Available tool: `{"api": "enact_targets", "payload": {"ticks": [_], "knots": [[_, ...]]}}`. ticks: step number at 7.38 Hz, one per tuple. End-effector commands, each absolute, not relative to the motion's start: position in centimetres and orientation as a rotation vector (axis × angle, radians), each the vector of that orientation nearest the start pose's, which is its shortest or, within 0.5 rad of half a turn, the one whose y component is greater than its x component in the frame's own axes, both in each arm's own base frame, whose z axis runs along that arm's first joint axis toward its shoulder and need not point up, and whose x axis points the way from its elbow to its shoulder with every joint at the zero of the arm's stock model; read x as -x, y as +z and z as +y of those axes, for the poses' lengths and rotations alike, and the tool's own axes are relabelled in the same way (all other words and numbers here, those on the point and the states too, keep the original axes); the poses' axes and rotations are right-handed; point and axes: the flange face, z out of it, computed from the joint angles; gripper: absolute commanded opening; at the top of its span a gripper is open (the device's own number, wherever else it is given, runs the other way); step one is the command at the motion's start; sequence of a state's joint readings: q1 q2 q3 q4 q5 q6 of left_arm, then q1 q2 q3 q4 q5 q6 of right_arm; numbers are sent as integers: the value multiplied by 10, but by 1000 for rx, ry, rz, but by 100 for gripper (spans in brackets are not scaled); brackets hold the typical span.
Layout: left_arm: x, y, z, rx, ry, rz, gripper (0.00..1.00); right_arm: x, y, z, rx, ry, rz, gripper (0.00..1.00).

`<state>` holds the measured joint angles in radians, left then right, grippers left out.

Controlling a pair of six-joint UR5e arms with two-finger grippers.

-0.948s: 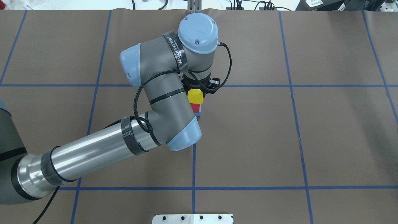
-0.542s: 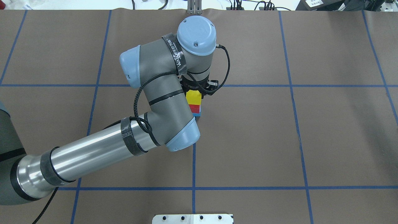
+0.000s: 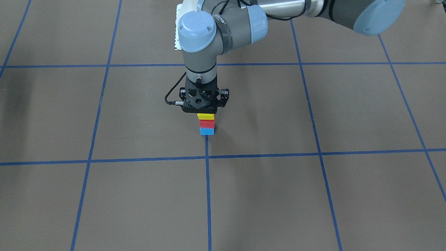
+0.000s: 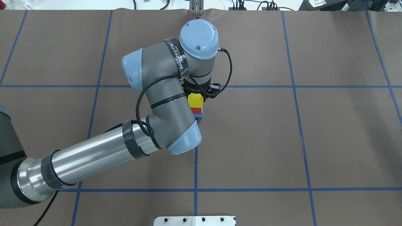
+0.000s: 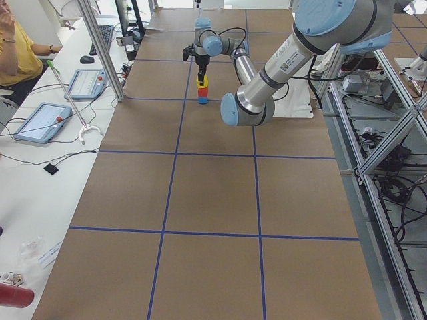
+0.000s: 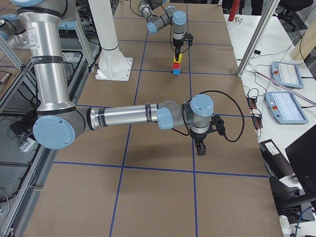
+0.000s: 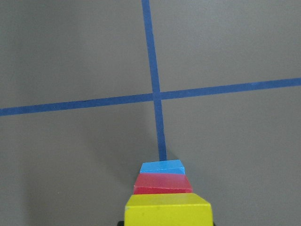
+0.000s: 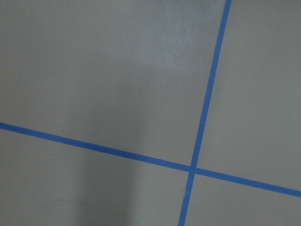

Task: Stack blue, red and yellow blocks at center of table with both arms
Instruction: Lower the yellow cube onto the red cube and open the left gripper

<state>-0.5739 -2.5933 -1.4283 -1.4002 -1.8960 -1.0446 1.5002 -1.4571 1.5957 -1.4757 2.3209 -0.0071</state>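
A yellow block (image 3: 205, 116) sits on top of a red block (image 3: 206, 124), which sits on a blue block (image 3: 207, 131), at the table's centre by a blue tape crossing. My left gripper (image 3: 204, 112) stands straight above the stack and is shut on the yellow block; its fingers are hidden under its black body. The left wrist view shows the yellow block (image 7: 168, 209) closest, with the red block (image 7: 162, 182) and blue block (image 7: 161, 166) beneath it. My right gripper (image 6: 200, 149) hangs above bare table far from the stack; I cannot tell whether it is open or shut.
Brown table cover with a blue tape grid (image 4: 195, 169). The white robot base plate (image 4: 194, 220) is at the near edge. My left arm's elbow (image 4: 185, 141) overhangs the area beside the stack. Side tables with tablets (image 5: 43, 120) stand beyond the far edge.
My left gripper has lowered with the yellow block, which now sits closer onto the red block. The red and blue blocks have not moved.
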Motion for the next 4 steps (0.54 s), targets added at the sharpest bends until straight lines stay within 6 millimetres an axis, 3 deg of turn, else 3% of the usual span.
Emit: {"api": "enact_targets", "payload": {"ticks": [1,3,4], "knots": [[-575,90,-491,-104,73,766,33,-26,579,-554,-199,-162,-754,100],[-575,90,-491,-107,73,770,48,-26,579,-553,-198,-163,-754,100],[-575,88,-491,-109,74,773,61,-26,579,-553,-198,-163,-754,100]]}}
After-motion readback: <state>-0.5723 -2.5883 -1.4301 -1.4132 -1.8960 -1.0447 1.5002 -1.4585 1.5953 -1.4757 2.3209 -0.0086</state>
